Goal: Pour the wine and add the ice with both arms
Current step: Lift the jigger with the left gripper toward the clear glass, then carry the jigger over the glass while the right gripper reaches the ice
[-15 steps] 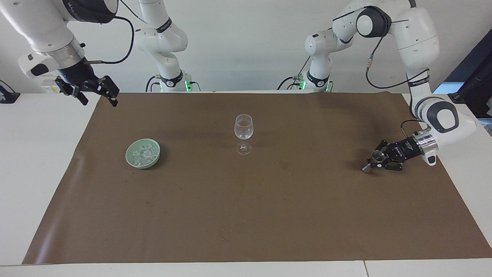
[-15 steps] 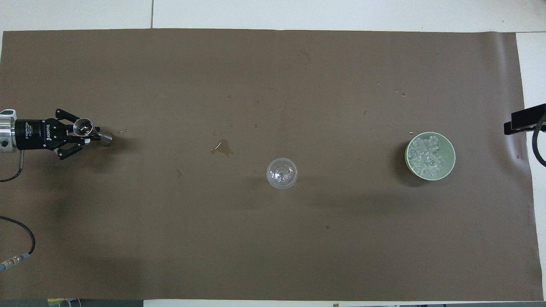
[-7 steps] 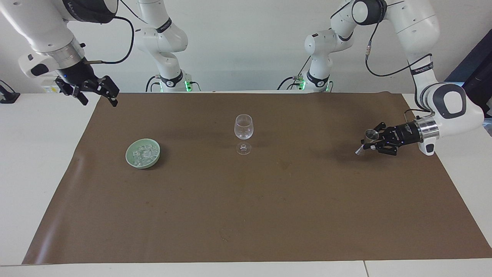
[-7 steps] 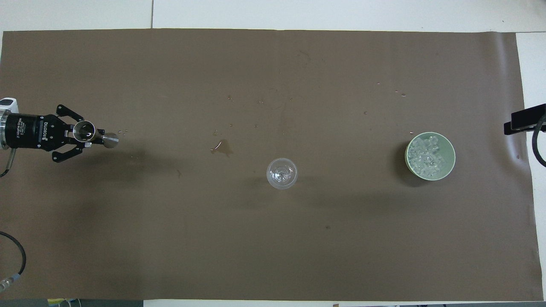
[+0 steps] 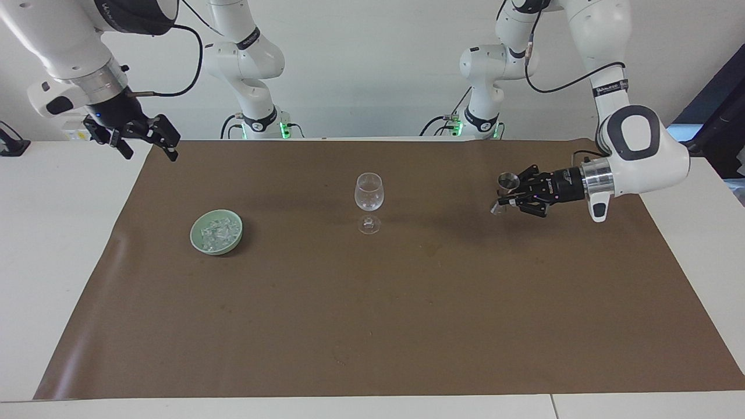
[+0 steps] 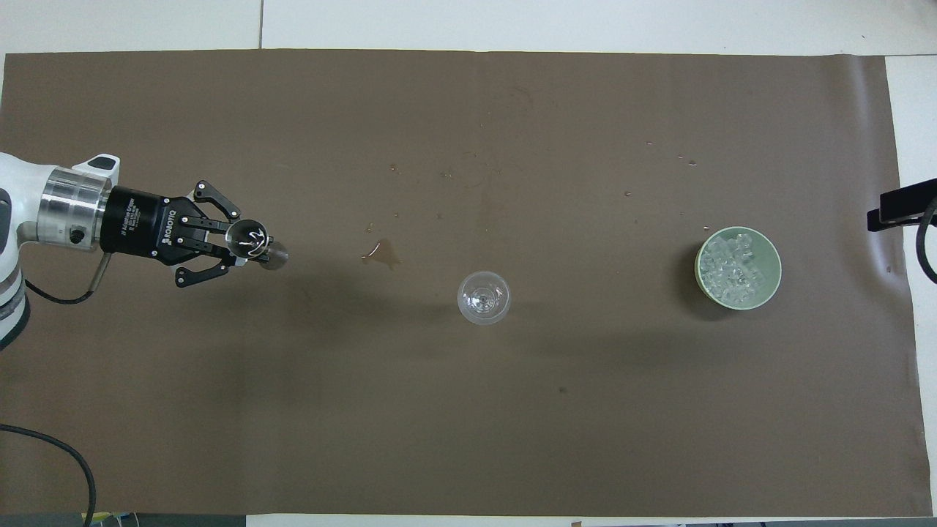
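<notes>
The left gripper has risen off the brown mat and swung in from the left arm's end of the counter toward the wine glass at mid-mat, fingers clenched on a metal jigger. The right gripper, fingers spread, waits over the mat's edge. Ice fills a green bowl near the right arm's end.

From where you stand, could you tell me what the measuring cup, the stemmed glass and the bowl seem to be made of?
Measuring cup in the left claw: likely polished metal, silvery with bright glints.
Stemmed glass: clear glass or possibly clear plastic; the brown mat shows through it.
Bowl: probably glazed ceramic, pale green with a smooth soft sheen.
</notes>
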Controlling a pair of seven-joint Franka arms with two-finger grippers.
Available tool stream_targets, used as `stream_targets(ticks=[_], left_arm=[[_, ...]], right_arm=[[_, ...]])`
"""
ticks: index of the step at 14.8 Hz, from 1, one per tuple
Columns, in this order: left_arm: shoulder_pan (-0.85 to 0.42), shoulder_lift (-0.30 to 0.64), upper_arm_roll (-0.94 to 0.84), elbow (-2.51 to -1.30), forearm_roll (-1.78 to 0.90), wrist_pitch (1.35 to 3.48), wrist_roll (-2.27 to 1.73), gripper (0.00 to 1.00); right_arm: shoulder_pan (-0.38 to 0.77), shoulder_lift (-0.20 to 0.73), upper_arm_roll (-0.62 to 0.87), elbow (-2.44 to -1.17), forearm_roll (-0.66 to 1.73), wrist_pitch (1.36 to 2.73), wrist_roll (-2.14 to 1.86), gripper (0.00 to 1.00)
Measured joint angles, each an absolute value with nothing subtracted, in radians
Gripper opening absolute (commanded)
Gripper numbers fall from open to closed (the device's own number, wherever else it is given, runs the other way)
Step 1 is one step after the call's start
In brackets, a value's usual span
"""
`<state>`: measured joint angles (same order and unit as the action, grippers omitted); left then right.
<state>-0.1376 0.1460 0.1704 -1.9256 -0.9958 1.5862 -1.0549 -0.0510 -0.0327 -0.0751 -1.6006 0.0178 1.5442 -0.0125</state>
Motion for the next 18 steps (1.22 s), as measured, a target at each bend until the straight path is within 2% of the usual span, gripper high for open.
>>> stream_targets(ticks=[8, 10, 12, 15, 18], left_arm=[[-0.502, 0.076, 0.168, -1.93, -0.911, 1.891, -1.421, 0.0], [-0.591, 0.076, 0.167, -1.932, -0.846, 1.993, -1.525, 0.0], [-0.644, 0.077, 0.166, -1.934, -0.775, 2.037, -1.596, 0.0], [-0.658, 0.077, 0.166, -1.934, -0.699, 2.041, -1.607, 0.0], [-0.668, 0.073, 0.166, -1.931, -0.616, 2.041, -1.623, 0.0]], right_arm=[[-0.047, -0.033, -0.073, -1.609, 0.024, 1.548, -0.028, 1.0], [-0.049, -0.037, -0.074, -1.645, 0.062, 1.608, -0.067, 1.0], [-0.051, -0.06, -0.076, -1.736, 0.074, 1.717, -0.096, 1.0], [-0.047, -0.114, -0.074, -1.911, 0.075, 1.875, -0.106, 1.0], [-0.045, -0.134, -0.072, -2.017, 0.076, 1.939, -0.107, 1.0]])
